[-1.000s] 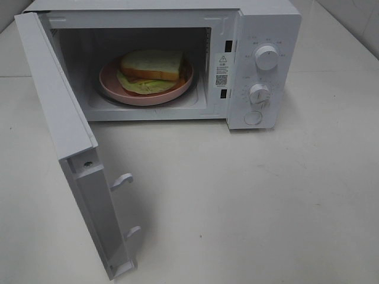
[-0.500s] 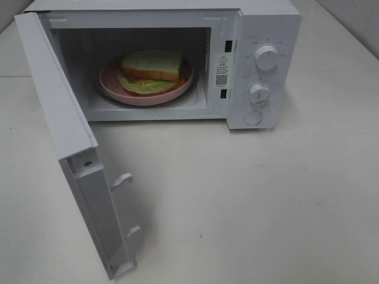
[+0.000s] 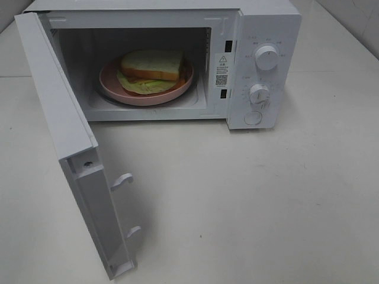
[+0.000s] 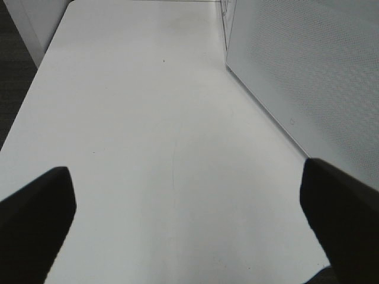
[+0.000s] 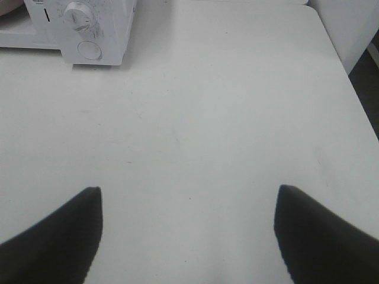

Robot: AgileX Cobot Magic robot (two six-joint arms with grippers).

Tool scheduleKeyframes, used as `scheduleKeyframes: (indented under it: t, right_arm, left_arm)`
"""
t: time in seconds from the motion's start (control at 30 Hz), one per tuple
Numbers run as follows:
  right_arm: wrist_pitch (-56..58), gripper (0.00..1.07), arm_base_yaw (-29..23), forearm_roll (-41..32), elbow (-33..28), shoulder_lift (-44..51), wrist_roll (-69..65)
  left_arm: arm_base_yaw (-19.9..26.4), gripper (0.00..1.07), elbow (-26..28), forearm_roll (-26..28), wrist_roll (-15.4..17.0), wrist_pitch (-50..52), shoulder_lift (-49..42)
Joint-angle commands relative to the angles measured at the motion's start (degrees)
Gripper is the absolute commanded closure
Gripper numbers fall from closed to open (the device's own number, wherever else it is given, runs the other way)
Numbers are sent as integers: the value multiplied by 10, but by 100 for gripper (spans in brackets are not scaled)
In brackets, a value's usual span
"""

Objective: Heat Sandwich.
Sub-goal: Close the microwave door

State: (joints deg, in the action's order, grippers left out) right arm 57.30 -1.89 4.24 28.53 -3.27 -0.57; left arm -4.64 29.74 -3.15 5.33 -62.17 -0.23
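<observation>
The sandwich (image 3: 151,66), pale bread with a brown crust over yellowish-green filling, lies on a round pink plate (image 3: 118,89) inside the white microwave (image 3: 269,23). The microwave's door (image 3: 65,130) stands swung wide open toward the front left. Neither arm appears in the exterior high view. In the left wrist view my left gripper (image 4: 186,204) is open over bare table, with the door's perforated outer face (image 4: 308,71) beside it. My right gripper (image 5: 188,219) is open over bare table too, and the microwave's lower knob (image 5: 79,15) and round button (image 5: 89,50) show far ahead.
The white table (image 3: 266,201) spreads in front of and to the right of the microwave. The open door juts out over the table's front left. Two knobs (image 3: 266,57) and a round button (image 3: 253,118) sit on the control panel. Dark floor (image 4: 15,89) lies beyond the table's edge.
</observation>
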Motion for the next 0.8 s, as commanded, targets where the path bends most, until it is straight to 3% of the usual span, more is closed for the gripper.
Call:
scheduleKeyframes:
  t: [0.03,0.8]
  right_arm:
    - [-3,31,6,-2,-2,22,2]
    - [-3,32,6,-2,-2,51,0]
  left_arm:
    - [-1,9,0,1,0,7,-10]
    - [-1,9,0,1,0,7,-10]
